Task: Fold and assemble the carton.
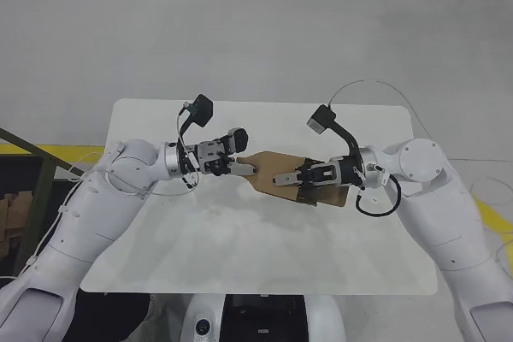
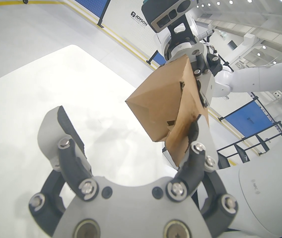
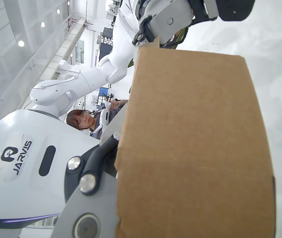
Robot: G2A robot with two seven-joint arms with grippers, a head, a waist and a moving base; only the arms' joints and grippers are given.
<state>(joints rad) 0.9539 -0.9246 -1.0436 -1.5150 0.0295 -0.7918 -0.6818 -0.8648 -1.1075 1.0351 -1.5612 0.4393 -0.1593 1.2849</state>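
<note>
A brown cardboard carton (image 1: 278, 169), partly folded, hangs above the middle of the white table (image 1: 239, 248) between both arms. My right gripper (image 1: 292, 179) is shut on the carton's right end, one finger lying along a side panel (image 2: 201, 85). In the right wrist view the carton (image 3: 195, 137) hides most of that gripper, leaving one finger (image 3: 106, 137) showing beside it. My left gripper (image 2: 127, 122) stands open at the carton's left end (image 2: 160, 105). One of its fingertips (image 2: 194, 127) touches a loose end flap; the other finger (image 2: 64, 125) is well apart.
The table's rounded far corner (image 2: 72, 46) and its edges lie on all sides of the arms. A dark frame and some cardboard (image 1: 4, 218) stand on the floor off the table's left side. A yellow floor line (image 1: 34, 150) runs behind it.
</note>
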